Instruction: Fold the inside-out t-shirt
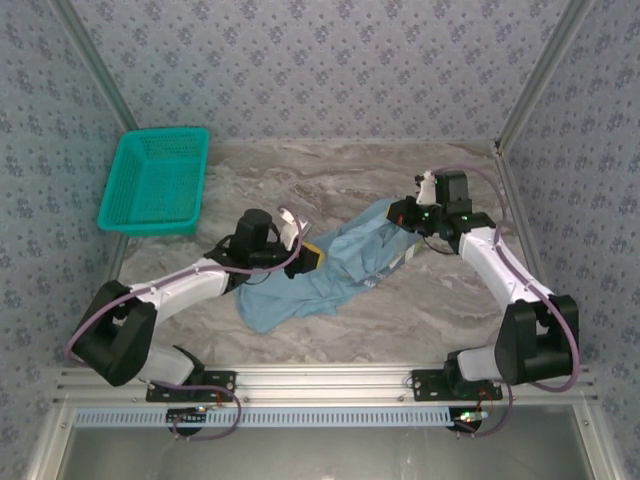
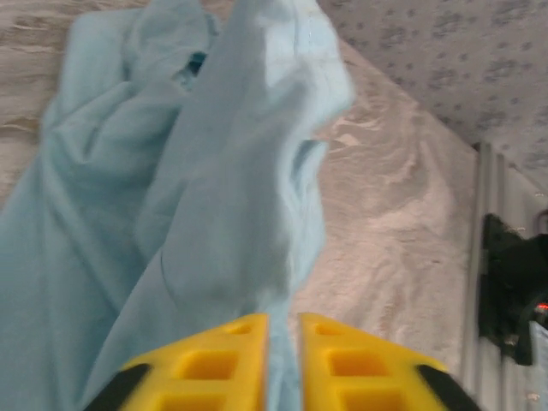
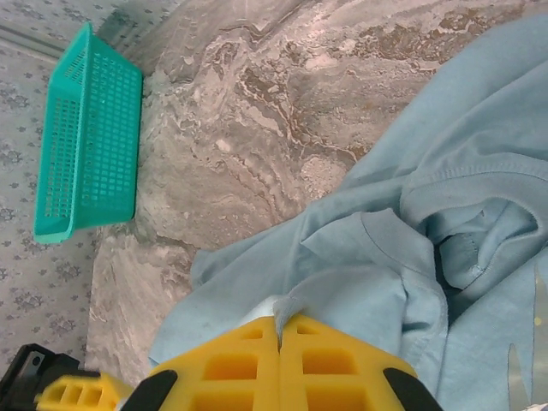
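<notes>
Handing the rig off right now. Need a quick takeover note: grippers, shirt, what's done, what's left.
Left gripper: fingers almost together, with nothing held between them.
Right gripper: shut, pinching a fold of the t-shirt.
T-shirt: crumpled mid-table, partly held up by the right gripper. The teal basket sits apart at the far left corner.
Done: the right arm has hold of the cloth; no fold visible yet.
Left: spread it flat on the table, then fold.
</notes>
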`<state>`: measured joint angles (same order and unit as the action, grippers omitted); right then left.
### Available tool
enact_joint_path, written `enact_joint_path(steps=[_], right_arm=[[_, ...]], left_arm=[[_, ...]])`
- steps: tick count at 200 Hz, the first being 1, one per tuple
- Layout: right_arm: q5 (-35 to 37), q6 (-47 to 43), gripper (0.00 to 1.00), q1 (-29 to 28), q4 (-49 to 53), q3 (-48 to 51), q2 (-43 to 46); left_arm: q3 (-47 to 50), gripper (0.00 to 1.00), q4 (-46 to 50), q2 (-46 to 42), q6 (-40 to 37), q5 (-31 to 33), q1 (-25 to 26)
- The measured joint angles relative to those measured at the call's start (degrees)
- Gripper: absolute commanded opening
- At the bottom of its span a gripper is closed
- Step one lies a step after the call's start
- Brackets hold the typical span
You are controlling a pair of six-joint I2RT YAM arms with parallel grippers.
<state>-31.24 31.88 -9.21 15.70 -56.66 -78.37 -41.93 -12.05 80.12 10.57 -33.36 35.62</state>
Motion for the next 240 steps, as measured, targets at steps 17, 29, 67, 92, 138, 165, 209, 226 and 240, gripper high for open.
enact_joint_path(steps=[17, 29, 67, 92, 138, 165, 209, 226, 240], right_arm=[[0.00, -0.09, 0.00, -0.17, -0.04, 0.00, -1.11], [-0.02, -0.22, 0.00, -0.66, -0.04, 0.00, -2.14], [-0.04, -0.22, 0.00, -2.08, -0.07, 0.00, -4.68], [-0.07, -0.22, 0.00, -2.08, -0.24, 0.00, -5.20], [-0.92, -0.24, 0.00, -2.08, -0.48, 0.00, -5.33], [-1.11, -0.24, 0.00, -1.86, -0.48, 0.00, -5.31], [-1.20, -0.26, 0.00, -1.03, -0.48, 0.26, -5.31], [-1.38, -0.28, 0.00, -0.90, -0.48, 0.46, -5.25], [-1.55, -0.31, 0.00, -0.76, -0.48, 0.72, -5.01]], left_arm=[[-0.81, 0.38, 2.89, 0.81, -0.81, 5.88, 0.33], [-1.53, 0.42, 5.03, 1.60, -1.60, 10.01, 1.14], [-4.48, 0.49, 10.03, 1.81, -6.36, 15.93, 7.23], [-9.57, 0.52, 12.09, 3.32, -10.14, 19.98, 12.28], [-20.28, 0.63, 15.69, 12.02, -18.97, 24.96, 14.16], [-23.96, 0.68, 18.95, 16.52, -25.46, 25.11, 14.82], [-31.32, 0.68, 23.71, 22.71, -32.04, 25.31, 15.02], [-32.68, 0.62, 24.37, 23.67, -33.11, 25.33, 15.04], [-33.81, 0.54, 25.16, 24.35, -33.64, 25.31, 15.02]])
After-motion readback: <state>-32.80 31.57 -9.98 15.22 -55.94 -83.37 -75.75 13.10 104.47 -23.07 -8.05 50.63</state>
